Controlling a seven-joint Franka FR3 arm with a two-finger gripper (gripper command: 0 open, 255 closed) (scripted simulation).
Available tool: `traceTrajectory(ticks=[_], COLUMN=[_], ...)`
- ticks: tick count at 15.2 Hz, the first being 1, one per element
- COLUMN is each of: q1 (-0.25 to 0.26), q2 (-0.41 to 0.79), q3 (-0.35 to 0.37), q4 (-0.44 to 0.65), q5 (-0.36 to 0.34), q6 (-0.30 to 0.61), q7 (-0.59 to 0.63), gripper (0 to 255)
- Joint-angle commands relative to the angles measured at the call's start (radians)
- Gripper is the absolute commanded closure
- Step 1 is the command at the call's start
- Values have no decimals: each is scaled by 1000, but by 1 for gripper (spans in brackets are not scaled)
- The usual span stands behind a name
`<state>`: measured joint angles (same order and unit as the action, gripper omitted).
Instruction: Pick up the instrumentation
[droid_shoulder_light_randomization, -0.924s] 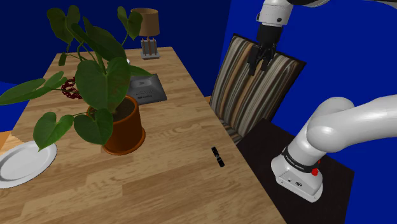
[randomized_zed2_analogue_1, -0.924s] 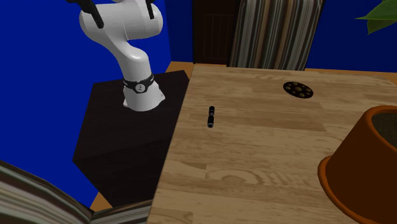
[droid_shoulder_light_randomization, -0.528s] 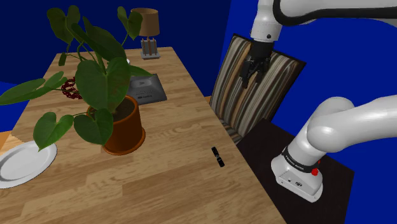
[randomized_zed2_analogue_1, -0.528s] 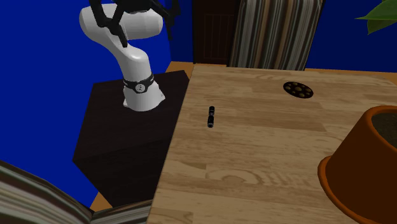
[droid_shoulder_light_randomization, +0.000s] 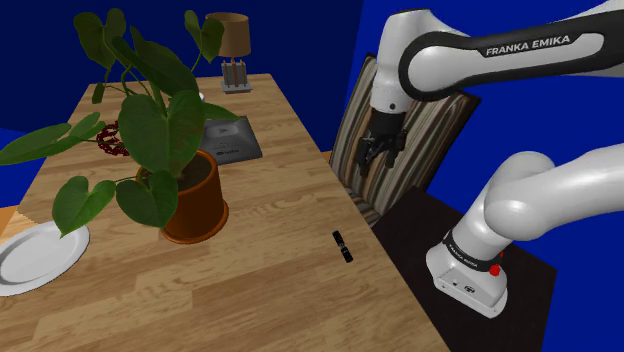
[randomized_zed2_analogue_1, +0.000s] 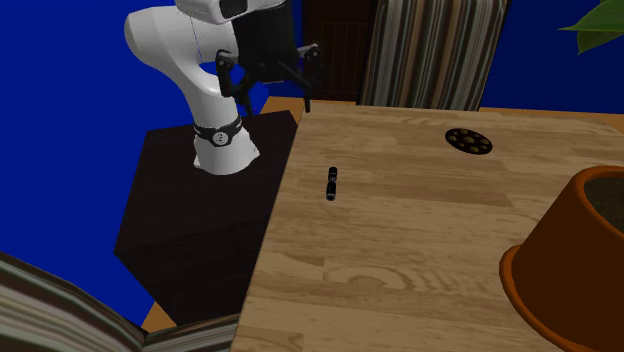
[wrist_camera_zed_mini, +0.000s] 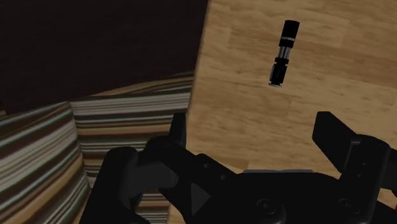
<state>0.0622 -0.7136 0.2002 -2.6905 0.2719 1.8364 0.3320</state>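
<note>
Slim black instrument (droid_shoulder_light_randomization: 343, 246) lies flat on the wooden counter (droid_shoulder_light_randomization: 290, 200), long axis roughly along the stand-side edge; jaws spread open, empty, well apart from it

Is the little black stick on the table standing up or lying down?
Lying down. The small black cylindrical instrument rests flat along the light wooden table, near its edge.

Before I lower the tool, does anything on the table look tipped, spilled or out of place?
Nothing stands out. The small black instrument lies flat on the wooden table near its edge, with nothing against it. The potted plant and the lamp stand upright, nothing spilled. The tool hangs open in the air, touching nothing.
</note>
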Motion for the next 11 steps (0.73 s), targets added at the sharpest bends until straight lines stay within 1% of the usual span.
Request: traceTrajectory(ticks=[1, 6, 11], q1=[12, 43, 63], q2=[42, 176, 368], q3=[42, 144, 244], q4=[-35, -80, -83], q5=[35, 119, 181], q6=[73, 241, 428], q7=[47, 159, 272], gripper=[0, 0, 0])
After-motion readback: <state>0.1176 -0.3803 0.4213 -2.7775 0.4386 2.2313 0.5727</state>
